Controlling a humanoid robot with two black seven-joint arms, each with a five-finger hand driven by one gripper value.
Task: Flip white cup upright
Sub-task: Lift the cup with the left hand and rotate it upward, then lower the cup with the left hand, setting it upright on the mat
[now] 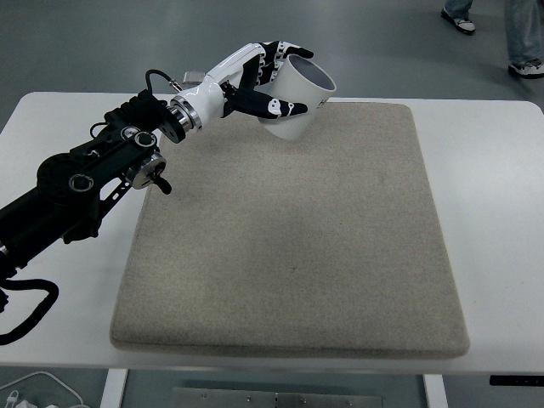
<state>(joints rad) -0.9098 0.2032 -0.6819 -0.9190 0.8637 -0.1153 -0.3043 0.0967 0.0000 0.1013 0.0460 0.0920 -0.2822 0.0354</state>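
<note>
Nearest me: beige mat (289, 246) lying flat on the white table (493, 187), bare across its middle. My left arm (93, 183) enters from the left edge and reaches diagonally to the middle of the mat's far edge. There my left hand (259, 81) has its fingers curled around the white cup (299, 98), thumb across the front wall. Cup is above the mat's far edge, tilted, mouth facing up and right. Beyond the table: a person's feet (493, 34) on grey floor.

No text, label, brand, number or sign can be read anywhere in the top view.
</note>
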